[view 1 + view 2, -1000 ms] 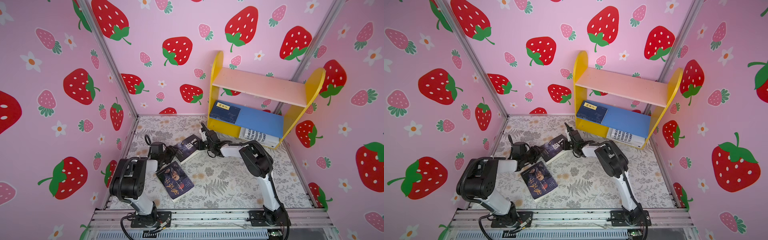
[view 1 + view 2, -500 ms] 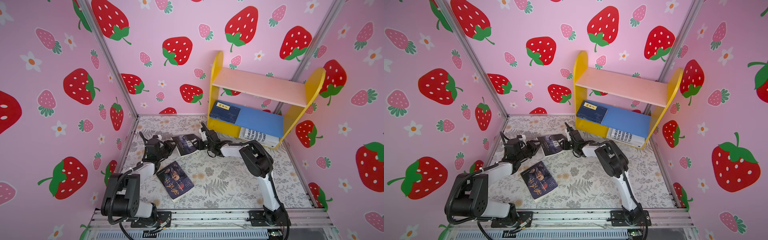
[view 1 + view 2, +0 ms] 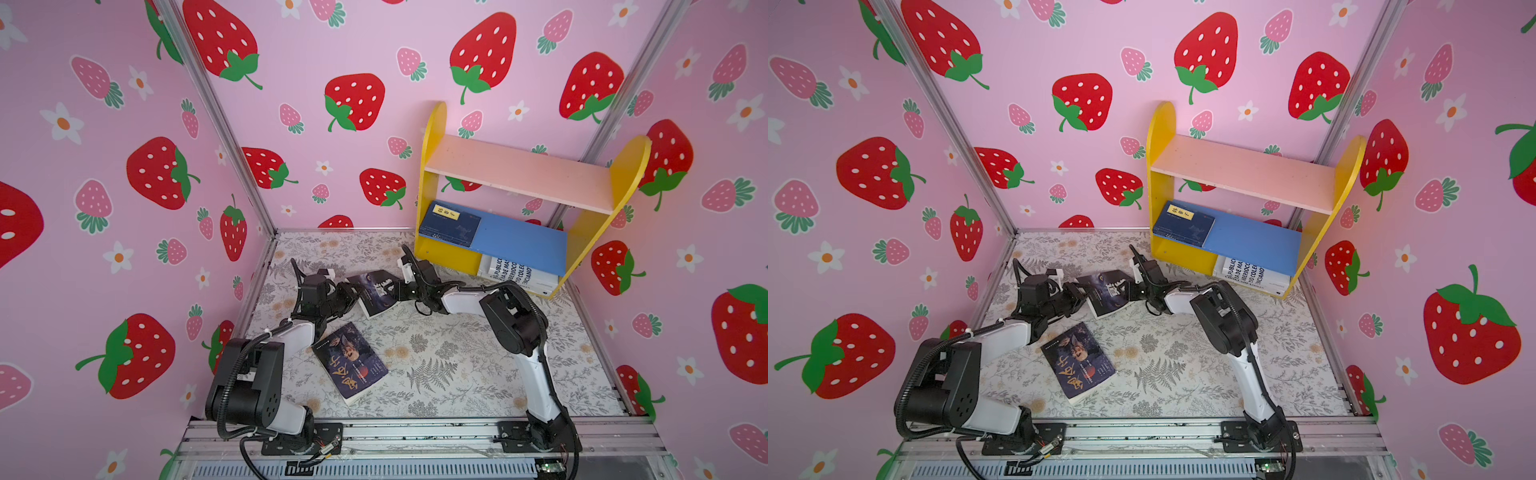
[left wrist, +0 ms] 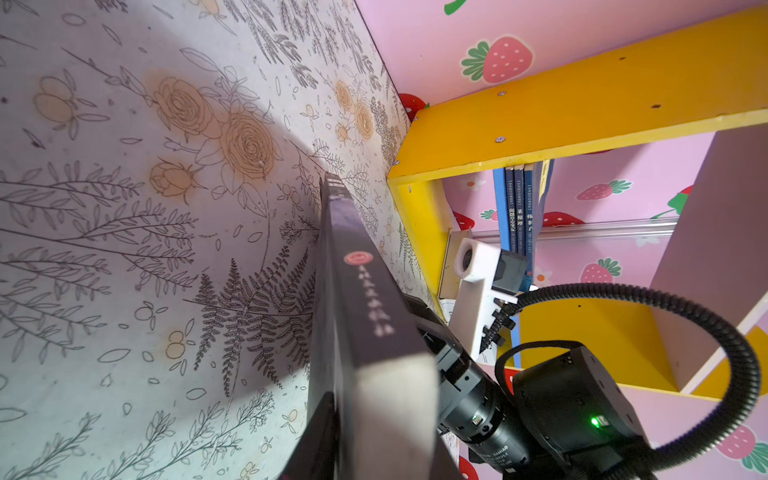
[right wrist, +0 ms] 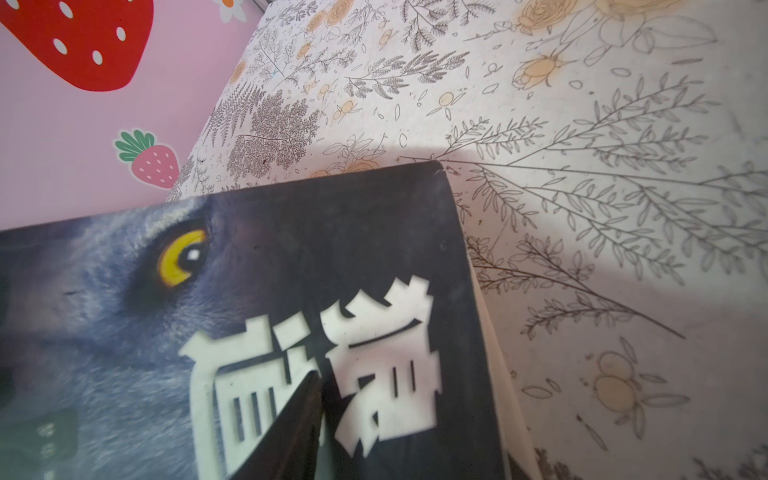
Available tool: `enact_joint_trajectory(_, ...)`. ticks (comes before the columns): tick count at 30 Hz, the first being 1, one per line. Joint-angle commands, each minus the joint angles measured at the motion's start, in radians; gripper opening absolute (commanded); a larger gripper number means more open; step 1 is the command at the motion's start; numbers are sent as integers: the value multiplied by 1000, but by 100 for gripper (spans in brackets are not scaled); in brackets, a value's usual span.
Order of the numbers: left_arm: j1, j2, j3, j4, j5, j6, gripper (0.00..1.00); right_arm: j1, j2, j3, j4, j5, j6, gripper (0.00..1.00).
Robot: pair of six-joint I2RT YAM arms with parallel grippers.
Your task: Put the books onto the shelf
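Left claw clamps the wolf-cover book [image 3: 376,293], tilted off the counter [image 3: 457,374] (apparently for shelving); right claw straddles its opposite edge, grip unclear.

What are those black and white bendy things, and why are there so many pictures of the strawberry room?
They are two robot arms, bolted at the front of a flowery table. Each ends in a pincer for grabbing. Two pictures look down from above, nearly the same, like two eyes. The other two come from small cameras on the arms' wrists, so they look very close. The left pincer holds a dark wolf book, tilted; the right pincer is at its other end, but I cannot tell whether it grips. Another dark book lies flat on the table. The yellow shelf has navy books on its blue board and white books underneath.
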Motion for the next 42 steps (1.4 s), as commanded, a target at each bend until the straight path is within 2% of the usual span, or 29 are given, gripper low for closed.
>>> enact_joint_trajectory(1,-19,-46,65,-54,8,56,22,18,-34,-22,-50,-46,1,49)
enact_joint_trajectory(3,-25,-56,67,-78,-7,62,16,10,-48,-20,-56,-49,-1,51)
enact_joint_trajectory(5,-28,-64,72,-105,-18,69,1,-5,-75,-20,-55,-58,-5,59)
enact_joint_trajectory(6,-29,-70,74,-120,-23,72,0,-17,-98,-21,-57,-60,-11,60)
enact_joint_trajectory(10,-29,-129,90,-181,-29,92,0,-67,-206,-37,-89,-28,-33,65)
enact_joint_trajectory(16,-28,-301,151,-343,-77,144,0,-138,-375,-122,-205,132,-73,69)
enact_joint_trajectory(20,-25,-396,171,-357,-86,128,0,-168,-497,-226,-159,66,-32,73)
enact_joint_trajectory(23,-23,-452,204,-353,-97,111,0,-177,-593,-314,-35,-95,51,83)
enact_joint_trajectory(26,-19,-501,271,-353,-114,97,0,-178,-683,-436,244,-274,245,95)
enact_joint_trajectory(28,-18,-530,326,-344,-123,90,0,-173,-720,-500,434,-333,389,100)
enact_joint_trajectory(30,-19,-549,377,-315,-129,72,0,-157,-744,-538,584,-348,500,100)
enact_joint_trajectory(32,-27,-556,419,-277,-127,48,0,-121,-757,-547,659,-345,552,100)
enact_joint_trajectory(38,-116,-552,457,-149,-165,-3,0,-8,-724,-513,871,-276,651,100)
enact_joint_trajectory(42,-194,-541,451,-104,-202,-2,0,31,-680,-463,942,-203,651,100)
